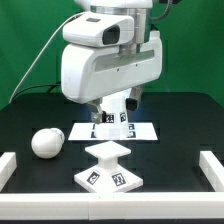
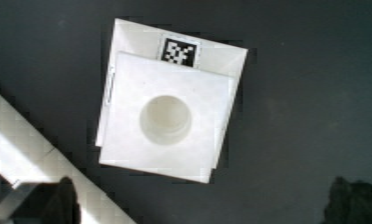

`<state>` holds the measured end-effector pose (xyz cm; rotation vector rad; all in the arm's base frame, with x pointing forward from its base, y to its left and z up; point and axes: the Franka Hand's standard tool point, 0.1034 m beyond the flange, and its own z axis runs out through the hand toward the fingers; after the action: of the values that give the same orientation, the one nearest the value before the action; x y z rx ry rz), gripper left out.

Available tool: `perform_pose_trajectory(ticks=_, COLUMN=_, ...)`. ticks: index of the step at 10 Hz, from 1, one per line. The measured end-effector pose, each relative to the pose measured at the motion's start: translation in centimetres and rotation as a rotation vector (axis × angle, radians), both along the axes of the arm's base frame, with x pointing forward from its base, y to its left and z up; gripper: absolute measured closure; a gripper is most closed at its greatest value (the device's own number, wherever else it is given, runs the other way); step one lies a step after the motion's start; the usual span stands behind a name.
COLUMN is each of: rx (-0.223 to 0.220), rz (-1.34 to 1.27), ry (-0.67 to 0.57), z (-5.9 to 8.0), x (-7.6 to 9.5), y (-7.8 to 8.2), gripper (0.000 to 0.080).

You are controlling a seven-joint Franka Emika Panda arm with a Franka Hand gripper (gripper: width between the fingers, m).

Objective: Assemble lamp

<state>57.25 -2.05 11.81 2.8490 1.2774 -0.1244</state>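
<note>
The square stepped lamp base lies on the black table near the front, with tags on its side. In the wrist view the base shows from above, with a round socket in its middle and a tag at one edge. The ball-shaped bulb rests to the exterior view's left of the base. My gripper hangs over the base, in front of the marker board. It is open and empty: one dark fingertip shows at each side, and nothing is between them. The cone shade stands on the marker board.
A low white rail borders the table: left, right and front. A stretch of the rail crosses the wrist view beside the base. A green backdrop stands behind the arm.
</note>
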Motion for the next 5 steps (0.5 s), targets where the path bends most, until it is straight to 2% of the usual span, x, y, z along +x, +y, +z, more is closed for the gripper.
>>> perform_pose_trajectory(ticks=1, rx=0.017, rz=-0.031, ry=-0.007, z=-0.4, x=0.1, y=-0.3, gripper=0.0100)
perform_pose_trajectory(ticks=2, rx=0.034, rz=-0.101, ry=-0.017, z=-1.8, x=0.4, y=-1.6, gripper=0.0100)
perform_pose_trajectory(ticks=5, rx=0.037, rz=-0.139, ry=-0.054, z=-4.5, x=1.1, y=-1.9, gripper=0.0100)
